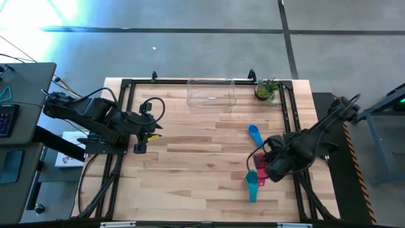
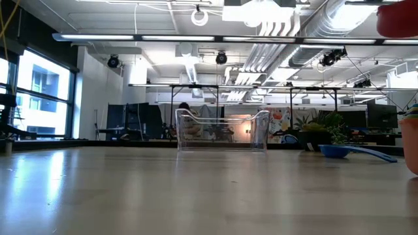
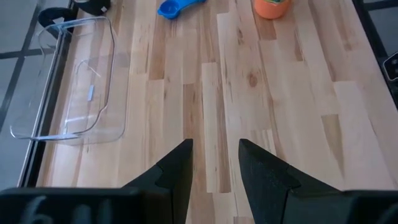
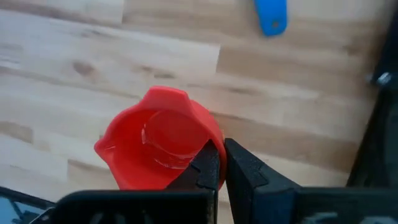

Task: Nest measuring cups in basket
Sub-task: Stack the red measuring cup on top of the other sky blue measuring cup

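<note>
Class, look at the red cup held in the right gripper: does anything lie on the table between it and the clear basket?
The right gripper grips the red cup. On the way to the basket, the blue cup lies roughly between them; the plant stands beside the basket.

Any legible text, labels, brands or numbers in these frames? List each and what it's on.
None readable.
Red measuring cup: no marking legible.
Clear basket: a small mark on its floor, too blurred to read.
Paper beside the table: print too small to read.

The red cup (image 2: pixel 398 19) is cut off by the low view's top edge.
</note>
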